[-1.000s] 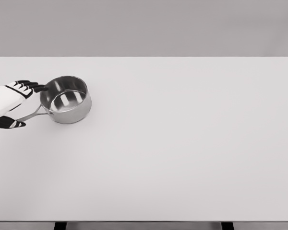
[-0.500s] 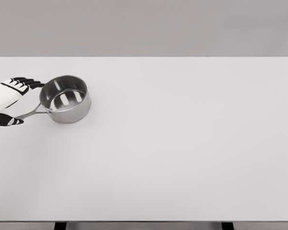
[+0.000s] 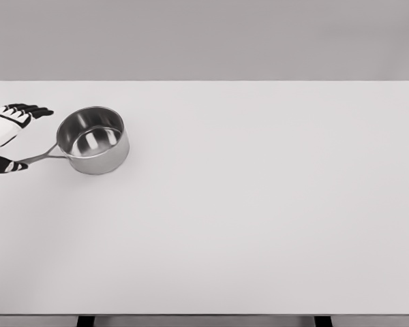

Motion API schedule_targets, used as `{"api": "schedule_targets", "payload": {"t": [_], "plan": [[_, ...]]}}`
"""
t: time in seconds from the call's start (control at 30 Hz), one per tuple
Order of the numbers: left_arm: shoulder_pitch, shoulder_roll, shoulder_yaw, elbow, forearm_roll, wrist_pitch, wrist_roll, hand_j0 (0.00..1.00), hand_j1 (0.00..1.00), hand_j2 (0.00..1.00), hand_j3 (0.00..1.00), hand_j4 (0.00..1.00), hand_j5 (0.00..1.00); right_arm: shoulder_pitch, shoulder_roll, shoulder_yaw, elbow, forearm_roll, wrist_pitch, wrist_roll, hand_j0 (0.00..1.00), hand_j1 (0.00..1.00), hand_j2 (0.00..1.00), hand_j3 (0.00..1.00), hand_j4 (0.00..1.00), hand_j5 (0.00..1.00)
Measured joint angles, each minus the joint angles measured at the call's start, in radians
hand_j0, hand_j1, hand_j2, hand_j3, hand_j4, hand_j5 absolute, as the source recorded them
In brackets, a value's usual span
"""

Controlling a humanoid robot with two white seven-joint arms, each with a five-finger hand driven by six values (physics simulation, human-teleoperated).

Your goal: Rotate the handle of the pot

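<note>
A small steel pot [image 3: 93,139] stands upright near the table's left edge. Its thin handle [image 3: 41,158] points left and slightly toward me. My left hand [image 3: 22,136] shows at the picture's left border, white with black fingertips. Its fingers [image 3: 28,109] are spread out above the handle, and the thumb [image 3: 5,165] lies by the handle's outer end. The hand is open with nothing grasped; whether the thumb touches the handle's tip I cannot tell. The right arm is out of view.
The white table [image 3: 259,204] stretches wide to the right of the pot. Its left edge runs close to my hand, and the front edge lies near the bottom of the picture.
My left hand has drawn back to the left, away from the pot's rim, and more of the handle now shows. The pot has stayed where it was.
</note>
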Motion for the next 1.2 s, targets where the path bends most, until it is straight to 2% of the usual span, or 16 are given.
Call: {"api": "schedule_targets", "payload": {"t": [0.63,1.0,1.2], "plan": [[-0.015,-0.038,0.030,0.083,0.007,0.000,0.000,1.00,1.00,1.00,1.00,1.00,1.00,0.000,0.000,0.000,0.000,0.000,0.000,0.000,1.00,1.00,1.00,1.00,1.00,1.00],[-0.052,-0.052,0.030,0.133,0.014,0.000,0.000,1.00,1.00,1.00,1.00,1.00,1.00,0.000,0.000,0.000,0.000,0.000,0.000,0.000,1.00,1.00,1.00,1.00,1.00,1.00],[-0.054,-0.071,0.029,0.159,0.015,-0.005,0.000,1.00,1.00,1.00,1.00,1.00,1.00,0.000,0.000,0.000,0.000,0.000,0.000,0.000,1.00,1.00,1.00,1.00,1.00,1.00]]}}
